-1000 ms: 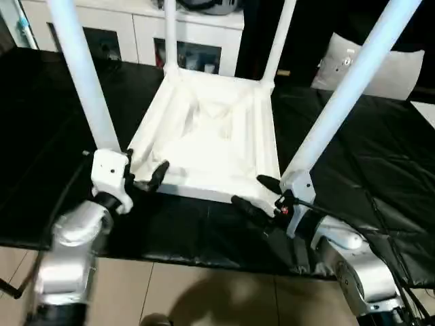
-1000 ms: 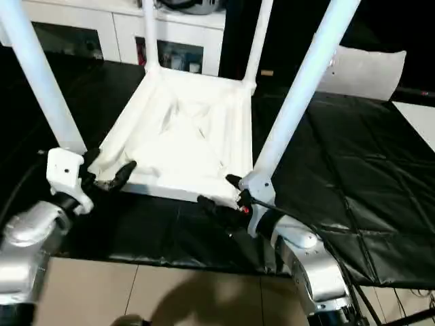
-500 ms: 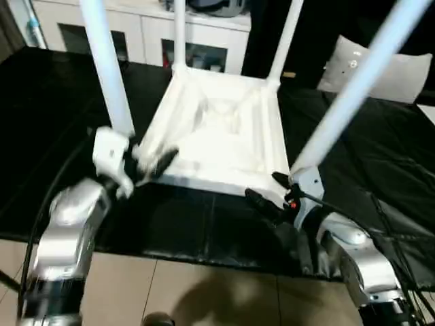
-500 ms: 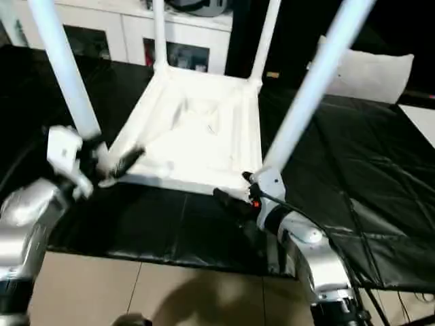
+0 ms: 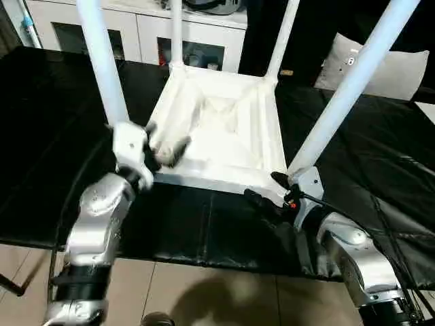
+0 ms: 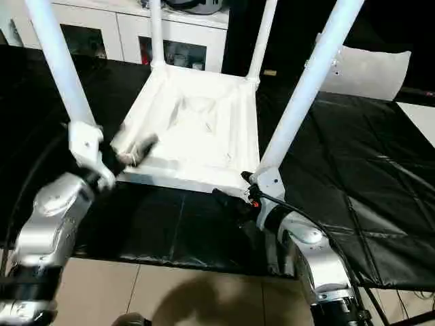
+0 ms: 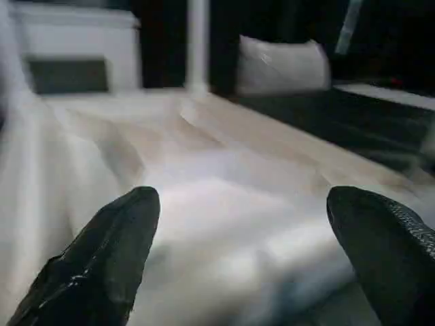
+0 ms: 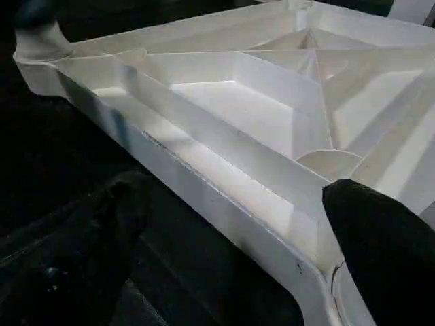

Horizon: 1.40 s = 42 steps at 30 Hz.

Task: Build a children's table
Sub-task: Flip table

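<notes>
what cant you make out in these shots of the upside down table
- Leg tops: all four legs are cut off by the upper edge in both eye views.
- Near left corner socket: the left tool and its white wrist block cover it in the left eye view.
- Left tool contact: motion blur in the eye views hides whether its fingers touch the table top.
- Cabinet contents: too small and dark behind the glass.

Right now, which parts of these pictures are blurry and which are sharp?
Left eye view: the left gripper is smeared, the table top soft. Left wrist view: hazy except for the gripper's fingers. Right wrist view: the ribbed underside is crisp, the near fingers out of focus.
</notes>
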### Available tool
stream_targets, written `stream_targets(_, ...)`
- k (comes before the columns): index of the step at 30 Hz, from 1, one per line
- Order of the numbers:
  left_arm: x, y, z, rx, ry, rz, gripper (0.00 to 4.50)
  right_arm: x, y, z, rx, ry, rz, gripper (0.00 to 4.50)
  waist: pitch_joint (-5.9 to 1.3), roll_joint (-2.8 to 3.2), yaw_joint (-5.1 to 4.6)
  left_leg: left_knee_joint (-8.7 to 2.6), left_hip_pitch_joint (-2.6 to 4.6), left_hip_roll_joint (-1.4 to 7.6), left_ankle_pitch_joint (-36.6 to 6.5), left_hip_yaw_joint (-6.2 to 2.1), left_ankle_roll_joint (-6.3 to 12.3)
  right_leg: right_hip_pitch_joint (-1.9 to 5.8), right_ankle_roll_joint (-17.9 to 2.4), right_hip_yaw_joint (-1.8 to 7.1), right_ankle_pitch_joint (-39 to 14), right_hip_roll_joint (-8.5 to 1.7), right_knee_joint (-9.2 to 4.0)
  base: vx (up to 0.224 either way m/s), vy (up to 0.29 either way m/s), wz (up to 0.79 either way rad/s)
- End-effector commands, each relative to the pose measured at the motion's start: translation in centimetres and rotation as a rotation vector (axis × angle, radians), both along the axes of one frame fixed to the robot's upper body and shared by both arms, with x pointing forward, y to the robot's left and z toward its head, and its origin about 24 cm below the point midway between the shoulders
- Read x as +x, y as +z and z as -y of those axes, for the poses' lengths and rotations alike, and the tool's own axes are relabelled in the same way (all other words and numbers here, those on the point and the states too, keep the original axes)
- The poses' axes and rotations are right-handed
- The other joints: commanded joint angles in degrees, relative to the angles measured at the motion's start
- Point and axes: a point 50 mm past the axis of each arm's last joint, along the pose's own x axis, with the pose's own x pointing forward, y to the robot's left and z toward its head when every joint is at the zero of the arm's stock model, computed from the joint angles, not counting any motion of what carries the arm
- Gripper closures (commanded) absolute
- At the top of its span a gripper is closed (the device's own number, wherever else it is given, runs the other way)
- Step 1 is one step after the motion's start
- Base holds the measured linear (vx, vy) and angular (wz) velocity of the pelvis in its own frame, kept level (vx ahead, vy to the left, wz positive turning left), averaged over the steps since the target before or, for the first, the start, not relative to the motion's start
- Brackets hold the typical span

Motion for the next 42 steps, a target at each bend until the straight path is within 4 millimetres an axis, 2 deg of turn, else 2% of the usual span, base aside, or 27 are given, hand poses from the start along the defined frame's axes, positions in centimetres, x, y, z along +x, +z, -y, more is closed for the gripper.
stream_targets(1, -0.2, 0.9, 0.4, -0.012, -0.068, 0.024, 0.03, 0.1, 0.0, 0.6, -0.016, -0.02, 0.002, 0.0, -2.85, 0.8, 0.03, -4.49, 1.09, 2.12, -15.9, -0.46, -1.22, 1.56, -6.9, 3.56, -11.4, -5.28, -4.45, 0.0, 0.0, 0.0)
stream_targets(6, -1.8, 1.1, -1.4, 0.04, -0.13, -0.013, 0.03, 0.7, 0.0, 1.4, -0.036, -0.064, 0.007, 0.0, -2.62, 0.81, -0.08, -4.71, 1.03, 2.09, -17.3, -0.41, -1.37, 1.47, -7.0, 3.57, -13.2, -5.2, -4.51, 0.0, 0.0, 0.0)
stream_targets(10, -3.0, 1.3, -4.3, 0.116, -0.03, -0.048, 0.03, 1.2, 0.0, 3.0, -0.068, -0.13, 0.011, 0.0, -2.64, 1.01, -0.36, -4.7, 1.2, 2.09, -18.0, -0.37, -1.86, 1.38, -7.1, 3.61, -14.1, -5.08, -4.42, 0.0, 0.0, 0.0)
stream_targets(11, -3.1, 1.3, -4.6, 0.122, -0.012, -0.05, 0.03, 1.2, 0.0, 3.1, -0.072, -0.136, 0.01, 0.0, -2.56, 1.38, -0.33, -4.67, 1.37, 2.11, -18.7, -0.31, -1.93, 1.15, -7.3, 3.69, -13.9, -5.01, -4.58, 0.0, 0.0, 0.0)
stream_targets(12, -3.4, 1.2, -5.2, 0.129, 0.03, -0.065, 0.03, 1.3, 0.0, 3.5, -0.083, -0.148, 0.013, 0.0, -2.68, 1.25, -0.17, -4.63, 1.38, 2.1, -18.6, -0.32, -1.98, 1.29, -7.4, 3.67, -13.5, -4.97, -4.39, 0.0, 0.0, 0.0)
stream_targets(13, -4.0, 1.0, -5.9, 0.145, 0.073, -0.08, 0.03, 1.3, 0.0, 3.7, -0.09, -0.154, 0.016, 0.0, -2.65, 1.61, -0.11, -4.66, 1.3, 2.08, -18.4, -0.4, -1.93, 1.3, -7.4, 3.68, -13.1, -5.0, -4.39, 0.0, 0.0, 0.0)
stream_targets(15, -4.5, 1.0, -6.5, 0.153, 0.104, -0.095, 0.03, 1.2, 0.1, 3.8, -0.092, -0.154, 0.019, 0.0, -2.62, 1.39, -0.28, -4.67, 1.14, 2.08, -18.4, -0.36, -1.72, 1.43, -7.4, 3.67, -12.5, -4.89, -4.44, 0.0, 0.0, 0.0)
stream_targets(16, -4.8, 0.9, -6.8, 0.153, 0.131, -0.103, 0.03, 1.2, 0.2, 3.8, -0.088, -0.148, 0.021, 0.0, -2.64, 1.43, -0.23, -4.61, 1.29, 2.03, -18.5, -0.27, -1.62, 1.31, -7.4, 3.69, -12.6, -4.8, -4.46, 0.0, 0.0, 0.0)
stream_targets(17, -5.0, 1.0, -6.9, 0.125, 0.168, -0.097, 0.03, 1.0, 0.2, 3.3, -0.078, -0.113, 0.023, 0.0, -2.52, 1.07, -0.26, -4.64, 1.19, 2.02, -18.8, -0.27, -1.35, 1.34, -7.4, 3.69, -13.5, -4.84, -4.57, 0.0, 0.0, 0.0)
stream_targets(20, -4.9, 1.1, -6.6, 0.075, 0.21, -0.083, 0.03, 0.7, 0.3, 2.3, -0.055, -0.054, 0.021, 0.0, -2.46, 1.06, -0.12, -4.66, 1.17, 2.04, -19.3, -0.34, -1.11, 1.3, -6.9, 3.68, -15.8, -4.95, -4.83, 0.0, 0.0, 0.0)
stream_targets(21, -4.5, 1.0, -6.3, 0.058, 0.219, -0.078, 0.03, 0.6, 0.3, 1.7, -0.043, -0.023, 0.022, 0.0, -2.48, 0.7, -0.2, -4.66, 1.13, 2.01, -19.3, -0.34, -1.03, 1.34, -6.4, 3.69, -16.5, -4.95, -4.94, 0.0, 0.0, 0.0)
stream_targets(22, -3.8, 0.8, -6.0, 0.054, 0.236, -0.078, 0.03, 0.5, 0.3, 1.1, -0.034, 0.008, 0.023, 0.0, -2.54, 0.59, -0.19, -4.64, 1.13, 2.0, -19.1, -0.32, -0.98, 1.37, -6.4, 3.68, -16.5, -4.92, -4.88, 0.0, 0.0, 0.0)
stream_targets(23, -3.4, 0.7, -5.8, 0.053, 0.247, -0.078, 0.03, 0.5, 0.3, 0.6, -0.03, 0.028, 0.024, 0.0, -2.55, 0.88, -0.03, -4.56, 1.41, 1.99, -19.2, -0.27, -1.06, 1.08, -6.3, 3.76, -16.5, -4.92, -5.0, 0.0, 0.0, 0.0)
stream_targets(24, -3.3, 0.6, -5.8, 0.054, 0.25, -0.079, 0.03, 0.5, 0.3, 0.6, -0.03, 0.029, 0.024, 0.0, -2.59, 0.81, -0.15, -4.68, 1.07, 1.97, -18.6, -0.42, -1.19, 1.38, -6.2, 3.73, -15.7, -4.95, -4.86, 0.0, 0.0, 0.0)
stream_targets(25, -2.4, 0.4, -5.8, 0.067, 0.291, -0.077, 0.03, 0.6, 0.3, 0.1, -0.028, 0.043, 0.028, 0.0, -2.57, 0.52, -0.13, -4.74, 1.07, 2.01, -18.6, -0.41, -1.26, 1.4, -6.0, 3.71, -15.6, -4.91, -4.9, 0.0, 0.0, 0.0)
stream_targets(26, -1.2, 0.3, -5.9, 0.07, 0.347, -0.064, 0.03, 0.7, 0.3, -0.4, -0.018, 0.05, 0.03, 0.0, -2.48, 0.63, -0.15, -4.7, 1.32, 1.83, -19.2, -0.34, -1.26, 1.21, -5.5, 3.75, -16.3, -4.82, -5.06, 0.0, 0.0, 0.0)
stream_targets(28, -0.6, 0.5, -5.5, 0.048, 0.342, -0.048, 0.03, 0.8, 0.4, -0.8, -0.013, 0.055, 0.032, 0.0, -2.82, 0.56, -0.09, -4.67, 1.13, 1.84, -17.9, -0.52, -1.54, 1.62, -5.1, 3.76, -15.3, -5.1, -4.84, 0.0, 0.0, 0.0)
stream_targets(29, -0.2, 0.7, -5.2, 0.028, 0.339, -0.041, 0.03, 0.8, 0.4, -1.0, -0.009, 0.058, 0.034, 0.0, -2.91, 0.91, -0.03, -4.65, 1.19, 1.96, -17.2, -0.54, -1.83, 1.58, -5.6, 3.79, -13.5, -5.15, -4.7, 0.0, 0.0, 0.0)
stream_targets(30, 0.0, 0.7, -5.0, 0.019, 0.339, -0.038, 0.03, 0.8, 0.4, -1.1, -0.008, 0.059, 0.036, 0.0, -3.13, 0.68, -0.08, -4.55, 1.15, 2.04, -15.9, -0.53, -1.89, 1.75, -6.3, 3.76, -10.6, -5.09, -4.29, 0.0, 0.0, 0.0)
stream_targets(31, 0.3, 0.7, -4.7, 0.011, 0.337, -0.036, 0.19, 0.9, 0.4, -1.3, -0.003, 0.059, 0.041, 0.0, -3.19, 1.1, 0.0, -4.5, 1.15, 2.03, -15.3, -0.54, -1.93, 1.74, -6.7, 3.77, -9.0, -5.06, -4.09, 0.0, 0.0, 0.0)
stream_targets(32, 0.6, 0.6, -4.6, 0.021, 0.353, -0.037, 0.31, 0.9, 0.4, -1.4, -0.001, 0.058, 0.045, 0.0, -3.23, 0.92, -0.13, -4.34, 1.08, 1.94, -14.4, -0.35, -1.78, 1.79, -7.0, 3.81, -6.8, -4.95, -3.97, 0.0, 0.0, 0.0)
stream_targets(33, 0.9, 0.5, -4.6, 0.035, 0.372, -0.038, 0.31, 0.9, 0.4, -1.5, -0.001, 0.057, 0.047, 0.0, -3.26, 1.1, -0.12, -4.26, 1.09, 1.83, -14.2, -0.27, -1.65, 1.8, -7.3, 3.81, -5.6, -4.85, -3.92, 0.0, 0.0, 0.0)
stream_targets(34, 1.1, 0.4, -4.6, 0.035, 0.393, -0.041, 0.38, 0.8, 0.4, -1.7, 0.001, 0.054, 0.05, 0.0, -3.27, 0.96, -0.16, -4.21, 1.1, 1.77, -14.1, -0.24, -1.52, 1.85, -7.2, 3.79, -5.5, -4.83, -3.89, 0.0, 0.0, 0.0)
stream_targets(37, 1.5, 0.2, -4.3, 0.023, 0.394, -0.04, 0.64, 0.8, 0.5, -2.0, 0.013, 0.049, 0.058, 0.0, -3.23, 1.53, -0.1, -4.29, 1.22, 1.86, -15.3, -0.32, -1.63, 1.88, -7.3, 3.78, -7.1, -5.0, -4.11, 0.0, 0.0, 0.0)
stream_targets(38, 1.6, 0.1, -3.9, 0.015, 0.375, -0.037, 0.76, 0.7, 0.5, -2.1, 0.019, 0.047, 0.061, 0.0, -3.17, 1.37, -0.09, -4.35, 1.18, 1.86, -15.4, -0.35, -1.6, 1.93, -7.3, 3.78, -7.8, -5.03, -4.24, 0.0, 0.0, 0.0)
stream_targets(39, 1.7, 0.0, -3.7, 0.017, 0.373, -0.036, 0.8, 0.6, 0.4, -2.2, 0.016, 0.052, 0.063, 0.0, -3.23, 2.12, 0.01, -4.36, 1.29, 1.94, -15.7, -0.44, -1.95, 1.84, -7.5, 3.8, -7.9, -5.09, -4.12, 0.0, 0.0, 0.0)
stream_targets(42, 1.9, -0.1, -3.3, 0.016, 0.381, -0.026, 0.92, 0.5, 0.2, -2.3, 0.014, 0.07, 0.06, 0.0, -3.12, 1.41, -0.04, -4.42, 1.27, 2.06, -16.6, -0.38, -1.88, 1.88, -7.7, 3.81, -8.2, -5.11, -4.26, 0.0, 0.0, 0.0)
